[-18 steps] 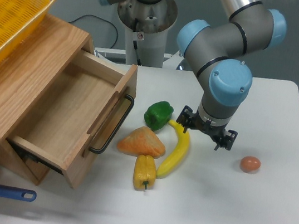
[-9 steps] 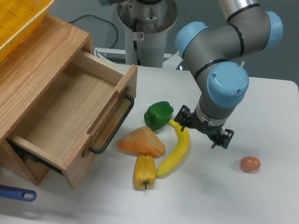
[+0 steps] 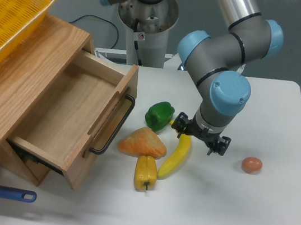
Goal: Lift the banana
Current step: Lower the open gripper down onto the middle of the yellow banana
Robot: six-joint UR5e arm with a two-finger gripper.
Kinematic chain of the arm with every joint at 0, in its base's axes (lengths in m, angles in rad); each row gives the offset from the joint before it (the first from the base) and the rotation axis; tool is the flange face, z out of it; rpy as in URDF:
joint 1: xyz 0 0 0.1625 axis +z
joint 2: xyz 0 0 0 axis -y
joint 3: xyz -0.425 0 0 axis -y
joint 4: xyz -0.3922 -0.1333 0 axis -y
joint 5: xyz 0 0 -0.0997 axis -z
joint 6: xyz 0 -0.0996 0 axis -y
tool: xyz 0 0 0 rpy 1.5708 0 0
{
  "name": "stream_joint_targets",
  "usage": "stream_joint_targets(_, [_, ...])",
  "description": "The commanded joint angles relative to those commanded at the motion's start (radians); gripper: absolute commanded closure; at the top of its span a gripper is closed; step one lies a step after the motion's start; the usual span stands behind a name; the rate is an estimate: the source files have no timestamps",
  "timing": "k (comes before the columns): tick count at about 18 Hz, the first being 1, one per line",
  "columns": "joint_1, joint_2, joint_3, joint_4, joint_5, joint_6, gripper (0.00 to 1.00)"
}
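Approach step: hand hangs spread and empty over the upper end of the banana, which lies on the surface beside the orange wedge; next move, as I judge, calls for lowering astride it, then clamping.

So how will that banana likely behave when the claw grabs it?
The banana looks smooth and glossy, so it may slip. It's long and curved, and the claw sits near its upper end, so it may swing. It probably stays stiff, looking like moulded plastic.
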Motion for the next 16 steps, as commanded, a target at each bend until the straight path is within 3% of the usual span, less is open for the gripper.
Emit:
stream_joint_targets(4, [0.003, -0.026, 0.012, 0.005, -0.002, 0.006, 0.0])
stream_joint_targets(6, [-0.005, -0.058, 0.017, 0.035, 0.002, 0.005, 0.0])
stream_joint_targets(16, [-0.006, -0.075, 0.002, 0.048, 0.0, 0.006, 0.0])
